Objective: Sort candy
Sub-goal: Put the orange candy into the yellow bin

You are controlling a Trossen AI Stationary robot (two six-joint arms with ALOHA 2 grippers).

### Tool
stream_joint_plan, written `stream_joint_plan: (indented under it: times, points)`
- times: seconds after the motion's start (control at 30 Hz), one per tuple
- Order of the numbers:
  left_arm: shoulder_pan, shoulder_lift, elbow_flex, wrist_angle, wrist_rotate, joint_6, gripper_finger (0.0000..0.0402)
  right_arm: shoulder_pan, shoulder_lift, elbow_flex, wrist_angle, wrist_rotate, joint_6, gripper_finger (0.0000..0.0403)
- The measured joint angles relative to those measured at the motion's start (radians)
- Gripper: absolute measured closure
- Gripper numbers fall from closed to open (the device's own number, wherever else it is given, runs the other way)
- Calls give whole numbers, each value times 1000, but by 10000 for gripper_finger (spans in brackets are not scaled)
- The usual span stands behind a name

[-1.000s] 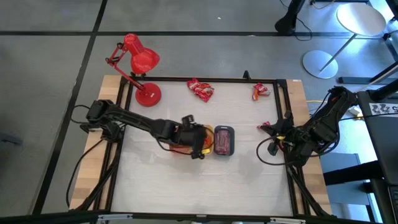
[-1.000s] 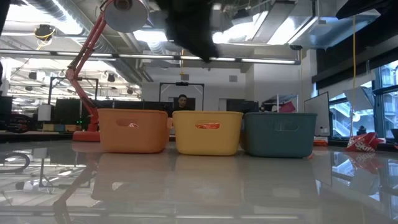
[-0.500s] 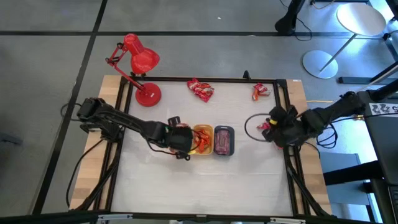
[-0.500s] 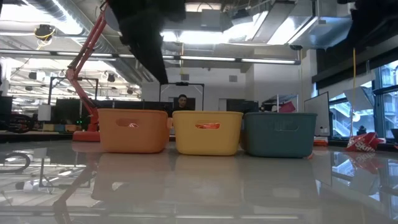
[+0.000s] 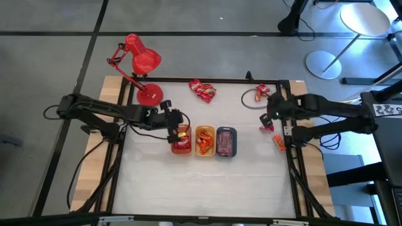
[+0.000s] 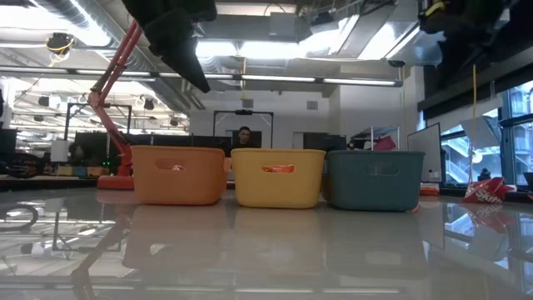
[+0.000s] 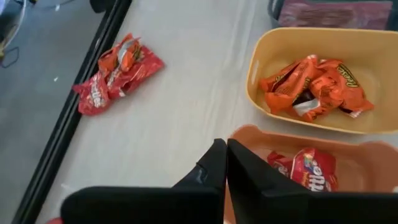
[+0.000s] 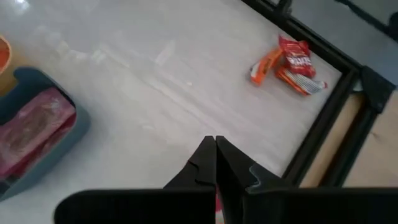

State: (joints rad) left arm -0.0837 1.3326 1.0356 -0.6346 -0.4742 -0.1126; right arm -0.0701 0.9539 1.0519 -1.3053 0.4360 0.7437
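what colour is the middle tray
Yellow; the middle tray shows best in the left wrist view.

The high view looks straight down on the whole table (image 5: 207, 182). The low view sits at table height and faces the three trays (image 6: 277, 177) and the room behind. Each wrist view looks down from close above the table. All four views share the trays, only partly in the right wrist view.
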Motion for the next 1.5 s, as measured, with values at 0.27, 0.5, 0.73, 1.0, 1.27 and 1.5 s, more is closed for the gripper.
stream_joint_plan:
  times: [0.27, 0.5, 0.73, 1.0, 1.27, 1.5]
  points:
    - [-39, -23, -8, -76, 1, -67, 398, -284, 25, 1, 105, -2, -170, 377]
    - [-99, -24, -8, -178, 0, -78, 399, -464, 151, 1, 144, -104, -202, 293]
    - [-123, -52, -57, -181, 1, -58, 399, -590, 349, 1, 274, -212, -261, 216]
    - [-131, -246, -237, -76, 4, -107, 399, -723, 541, 1, 434, -316, -278, 203]
    - [-180, -378, -333, -20, 6, -176, 399, -804, 641, 0, 466, -296, -237, 203]
    - [-185, -393, -378, -6, 6, -193, 397, -821, 698, 0, 525, -298, -222, 205]
